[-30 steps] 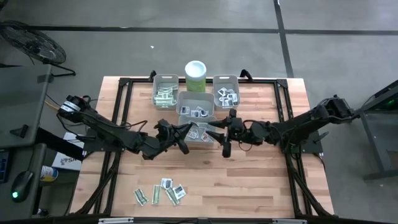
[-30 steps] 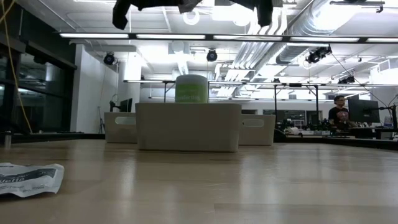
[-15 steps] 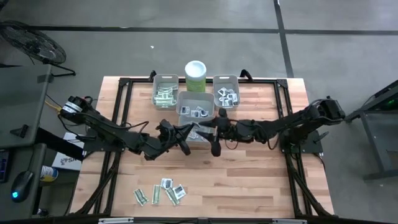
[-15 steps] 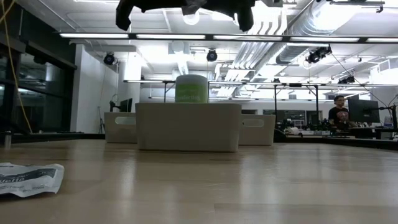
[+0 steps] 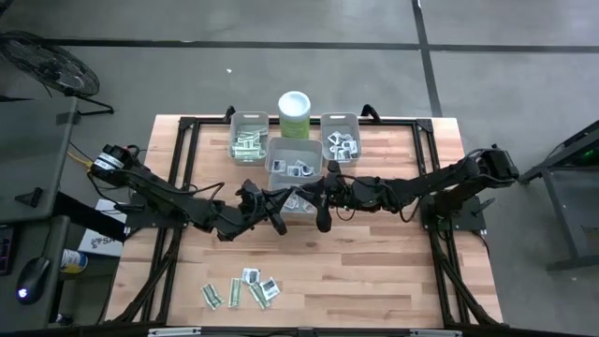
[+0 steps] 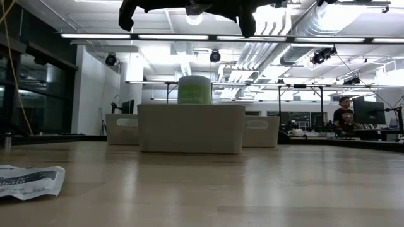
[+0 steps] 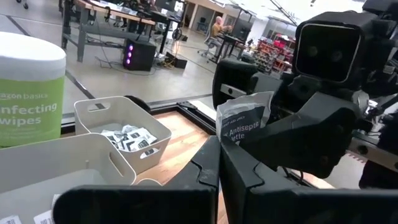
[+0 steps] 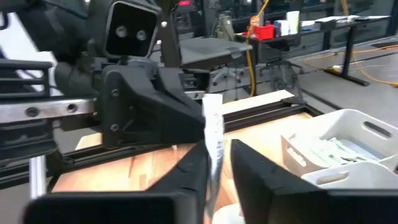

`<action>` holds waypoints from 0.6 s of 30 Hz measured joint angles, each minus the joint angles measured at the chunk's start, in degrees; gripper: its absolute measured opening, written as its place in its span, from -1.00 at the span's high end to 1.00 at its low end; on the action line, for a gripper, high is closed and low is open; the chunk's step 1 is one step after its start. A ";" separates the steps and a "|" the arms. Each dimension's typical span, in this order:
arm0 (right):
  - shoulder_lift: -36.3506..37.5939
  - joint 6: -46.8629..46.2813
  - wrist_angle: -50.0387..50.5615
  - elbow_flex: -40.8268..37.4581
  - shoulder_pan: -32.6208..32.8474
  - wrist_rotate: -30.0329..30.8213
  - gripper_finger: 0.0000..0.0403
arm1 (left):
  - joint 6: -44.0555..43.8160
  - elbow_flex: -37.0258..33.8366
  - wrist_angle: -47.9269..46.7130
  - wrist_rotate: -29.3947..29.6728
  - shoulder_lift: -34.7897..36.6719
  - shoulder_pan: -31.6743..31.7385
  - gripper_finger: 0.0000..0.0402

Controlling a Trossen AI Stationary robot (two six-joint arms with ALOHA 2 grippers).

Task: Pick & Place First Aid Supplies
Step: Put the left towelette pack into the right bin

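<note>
My two grippers meet in the air over the grey middle bin (image 5: pixel 281 154). My left gripper (image 5: pixel 286 199) is shut on a small white square packet (image 7: pixel 244 121) with dark print, one of the first aid supplies. My right gripper (image 8: pixel 219 155) faces it from the table's right. Its fingers stand close on either side of the same packet (image 8: pixel 213 124), seen edge-on there, with a sliver of gap on one side. More packets lie in the bins and loose on the near table (image 5: pixel 241 290). My left gripper pinches the packet by its lower edge (image 7: pixel 229 142) between its two fingers. The fingers come level from the table's left. The packet sticks out past the fingertips, lifted clear above the bin.
A left bin (image 5: pixel 248 139) of green-white strips and a right bin (image 5: pixel 341 140) of white squares flank a tall green wipes canister (image 5: pixel 294 108) at the far edge. One packet (image 6: pixel 28 180) lies near the low camera. Bare wood lies to the near right.
My right gripper has moved toward the table's left, up to my left gripper, and its fingers now stand around the held packet. My left gripper and the packet have stayed where they were.
</note>
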State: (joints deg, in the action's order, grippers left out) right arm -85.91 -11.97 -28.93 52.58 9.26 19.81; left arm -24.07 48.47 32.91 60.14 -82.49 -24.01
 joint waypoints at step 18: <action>6.22 -3.15 12.48 -0.09 -4.25 -6.63 0.99 | 1.78 0.00 -0.65 3.05 0.01 0.00 0.38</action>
State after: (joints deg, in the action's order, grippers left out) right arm -79.69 -15.11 -16.45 52.49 5.00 13.18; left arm -22.28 48.47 32.26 63.19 -82.48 -24.01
